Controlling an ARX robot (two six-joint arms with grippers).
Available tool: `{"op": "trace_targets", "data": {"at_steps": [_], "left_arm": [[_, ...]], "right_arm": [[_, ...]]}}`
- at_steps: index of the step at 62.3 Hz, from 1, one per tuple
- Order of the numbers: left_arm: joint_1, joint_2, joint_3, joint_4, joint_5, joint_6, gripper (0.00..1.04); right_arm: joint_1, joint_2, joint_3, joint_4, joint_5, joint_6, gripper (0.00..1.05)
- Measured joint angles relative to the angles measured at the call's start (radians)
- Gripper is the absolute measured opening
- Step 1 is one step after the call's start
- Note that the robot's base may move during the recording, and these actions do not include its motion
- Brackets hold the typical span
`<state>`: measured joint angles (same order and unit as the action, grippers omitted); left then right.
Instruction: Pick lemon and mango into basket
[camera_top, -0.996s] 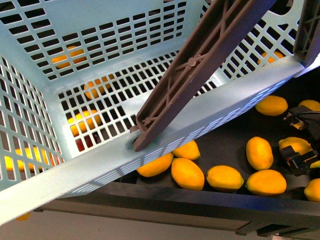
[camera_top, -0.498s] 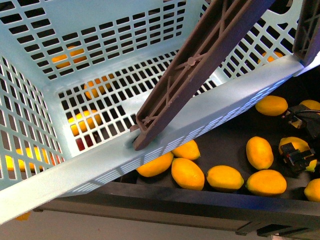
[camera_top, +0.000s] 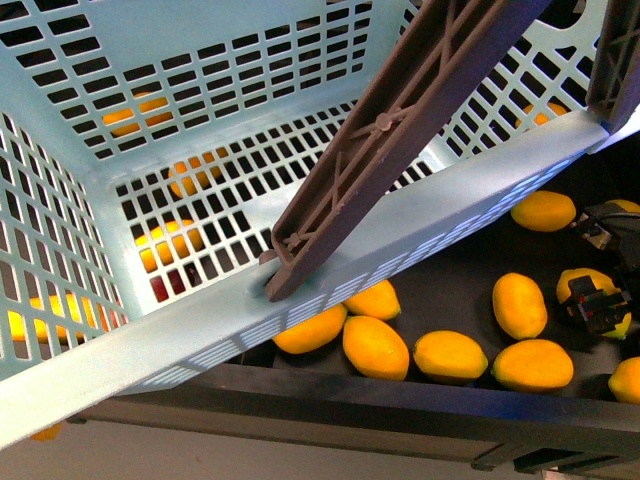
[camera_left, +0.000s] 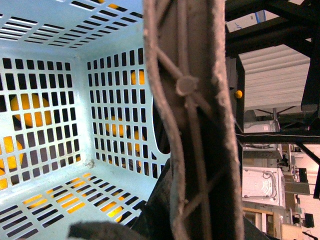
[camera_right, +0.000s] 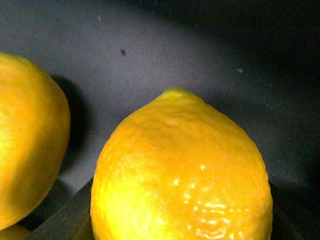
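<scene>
At the front edge a dark rail borders the matte black surface, where loose lemons lie in a row. The lemon sits at the far right of them, with the right gripper down over it. Its jaws stand on either side of the fruit, but whether they press it cannot be told. Beyond hangs the pale blue slotted basket, empty, by its brown handle. Only a dark blur shows of the left gripper, so its state is unclear. No mango can be picked out. Behind are a black frame and white slatted panels.
</scene>
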<state>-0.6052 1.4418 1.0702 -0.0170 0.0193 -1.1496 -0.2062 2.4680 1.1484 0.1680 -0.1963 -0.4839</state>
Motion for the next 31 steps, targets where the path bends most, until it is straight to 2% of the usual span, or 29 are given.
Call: {"op": "trace_targets", "data": {"at_steps": [11, 31], "left_arm": [[0.0, 0.0, 0.0, 0.0, 0.0, 0.0, 0.05], [0.0, 0.0, 0.0, 0.0, 0.0, 0.0, 0.05]], "right_arm": [[-0.034, -0.13, -0.08, 0.093, -0.051, 0.019, 0.61], [-0.104, -0.62, -0.317, 0.193, -0.278, 0.167, 0.61]]}}
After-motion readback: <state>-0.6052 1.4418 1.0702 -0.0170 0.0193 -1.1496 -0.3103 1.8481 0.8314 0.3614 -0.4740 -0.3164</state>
